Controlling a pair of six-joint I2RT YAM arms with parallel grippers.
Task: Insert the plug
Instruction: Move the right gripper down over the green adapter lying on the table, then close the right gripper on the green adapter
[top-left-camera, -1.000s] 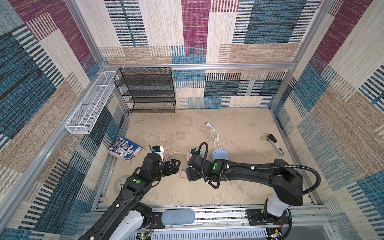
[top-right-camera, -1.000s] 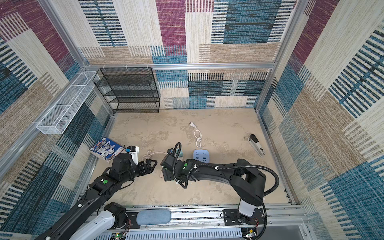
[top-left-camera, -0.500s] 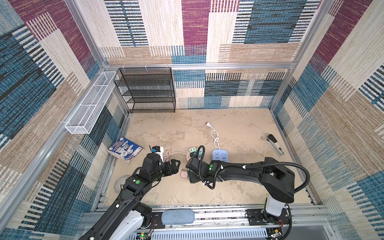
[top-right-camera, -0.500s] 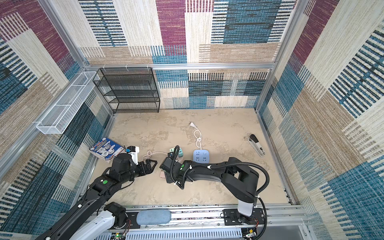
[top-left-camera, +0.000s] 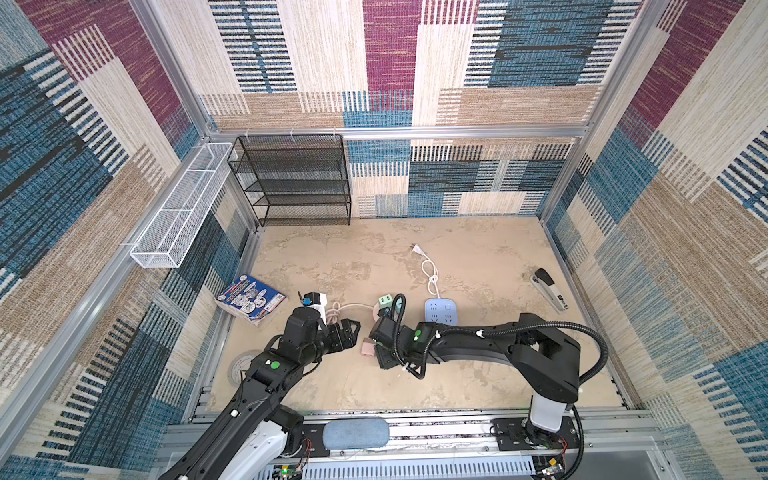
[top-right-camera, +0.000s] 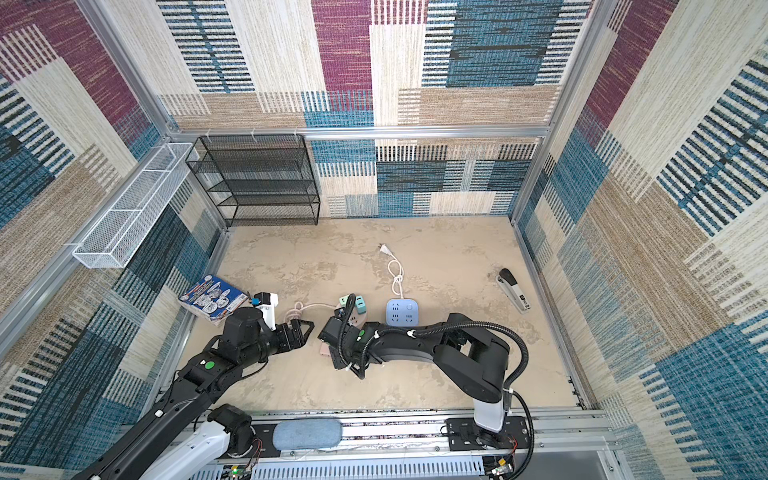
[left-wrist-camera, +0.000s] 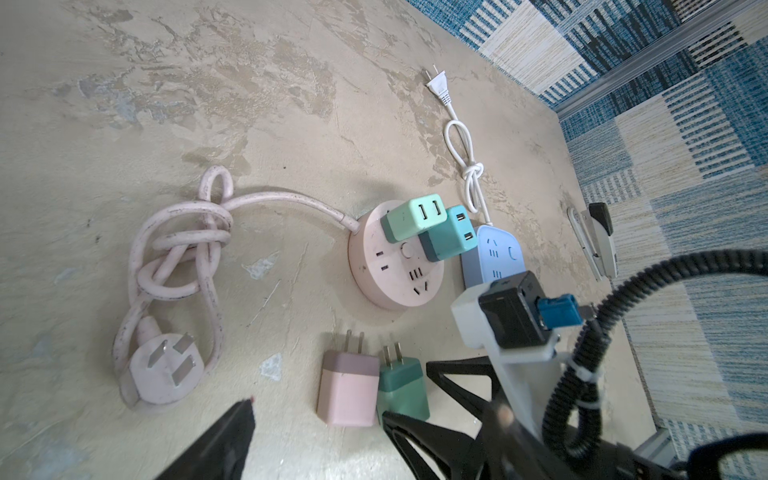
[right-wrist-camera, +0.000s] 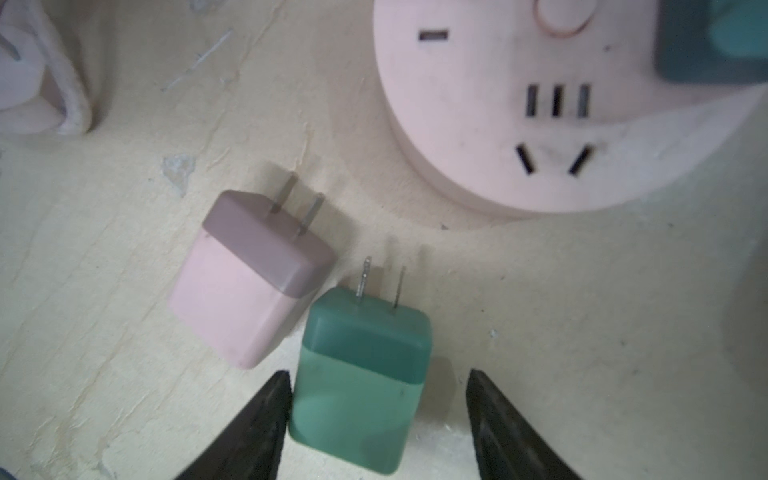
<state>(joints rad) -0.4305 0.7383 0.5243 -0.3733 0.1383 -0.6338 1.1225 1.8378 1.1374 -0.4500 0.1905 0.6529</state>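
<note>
right jaws: part-open, straddling the green plug low over the table. one finger sits against the plug's side. the other finger stands off with a clear gap, so there is no grip.

green plug: lies flat on the table, prongs pointing toward the round pink socket, near it but apart. pink plug lies just beside it; corners touching or not, cannot tell.

socket: mint adapter and teal adapter are seated in it. the outlet slots nearest the loose plugs show uncovered. blue power strip is just beside the socket.

left jaws: spread wide, holding nothing. one left finger shows at the wrist view's edge. in both top views they face the right jaws, with the pink plug between.
</note>
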